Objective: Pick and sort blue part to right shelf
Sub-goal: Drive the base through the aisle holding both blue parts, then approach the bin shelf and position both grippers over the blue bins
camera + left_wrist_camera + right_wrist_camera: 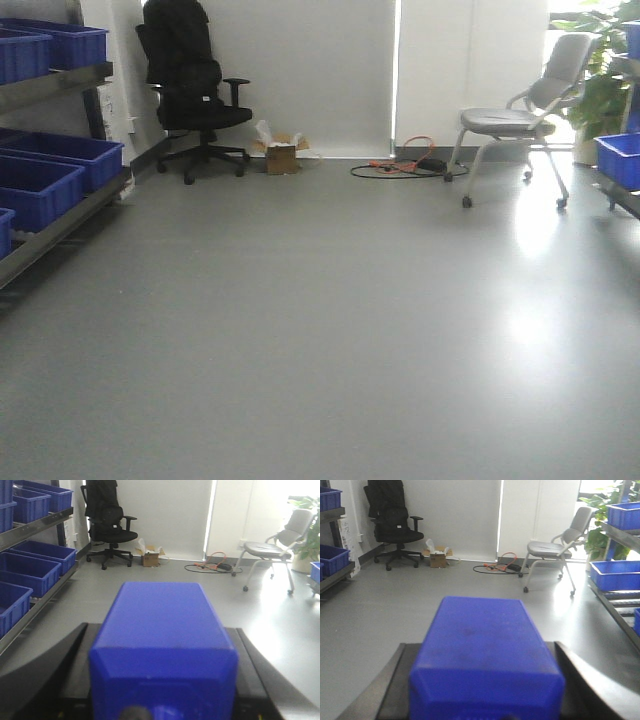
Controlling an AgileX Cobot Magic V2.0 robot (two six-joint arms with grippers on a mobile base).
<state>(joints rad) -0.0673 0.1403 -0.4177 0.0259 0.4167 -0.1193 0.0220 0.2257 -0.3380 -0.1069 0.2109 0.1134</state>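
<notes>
**Step in hand: transfer to the right shelf.** The base faces open floor (320, 340), with a rack on each side.

**Position of the task items**
- The right shelf (620, 532) runs along the right edge of the right wrist view. Its steel rails carry a blue bin (616, 575). The front view shows only the far end of this shelf.
- A blue block (162, 625) fills the lower centre of the left wrist view, flanked by dark parts of the left hand (161, 690).
- A matching blue block (482, 645) sits the same way at the right hand (482, 700).
- The views do not show whether each block is a carried part or part of the hand's housing.
- The fingertips are out of frame, so it is not possible to tell whether either hand is open or closed.

**Recommended procedure**
1. Turn the base to the right until the front rail of the right shelf faces it squarely.
2. Stay well apart from the grey chair (515, 115) and the cable (400, 165) near the far wall.
3. Bring the part in above the bin rim, not against the rail.
4. Lower it inside the bin walls before the hand lets go.

**Caution:** The left shelf (60, 80) holds similar blue bins. Confirm the side before approach. Glare on the floor near the right shelf may hide the rail edge, so approach slowly.
</notes>
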